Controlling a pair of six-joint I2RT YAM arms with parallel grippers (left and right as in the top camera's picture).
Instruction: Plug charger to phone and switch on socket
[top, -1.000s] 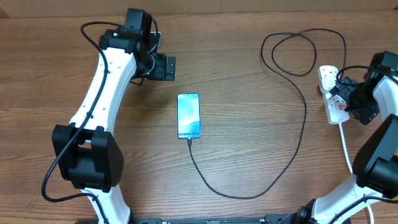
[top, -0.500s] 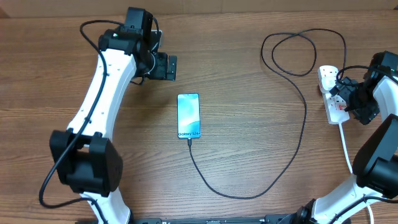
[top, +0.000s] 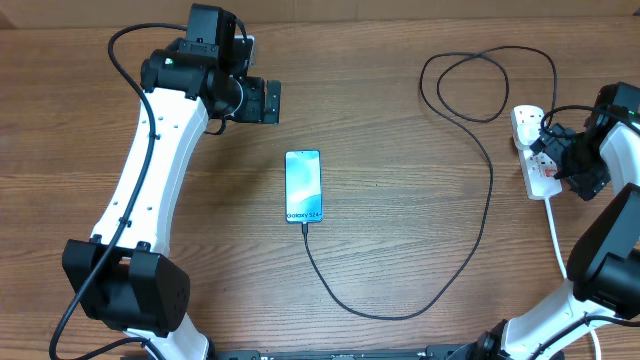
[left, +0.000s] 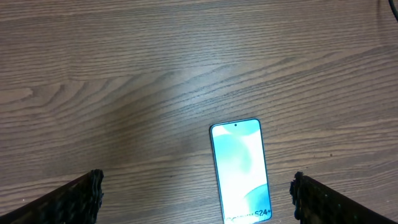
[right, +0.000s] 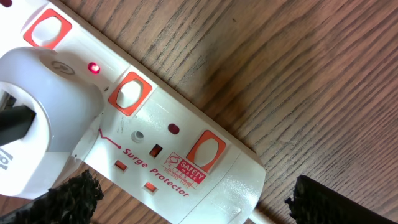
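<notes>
- Left gripper (top: 268, 102) jaws wide apart, empty, hovering near the surface's far edge.
- Phone (top: 304, 187) mid-surface, charger (top: 487, 200) tip at its near end.
- Right gripper (top: 548, 150) jaws wide apart over socket (top: 541, 180) at the right edge.
- Only the right wrist view shows the socket's red light (right: 94, 67) lit.

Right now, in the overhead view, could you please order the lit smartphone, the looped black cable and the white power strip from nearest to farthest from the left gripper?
1. Slim smartphone with lit blue screen: mid-table, just beneath the left gripper in frame.
2. Loop of thin black charger cable: upper right of centre.
3. White elongated power strip: at the far right.
</notes>
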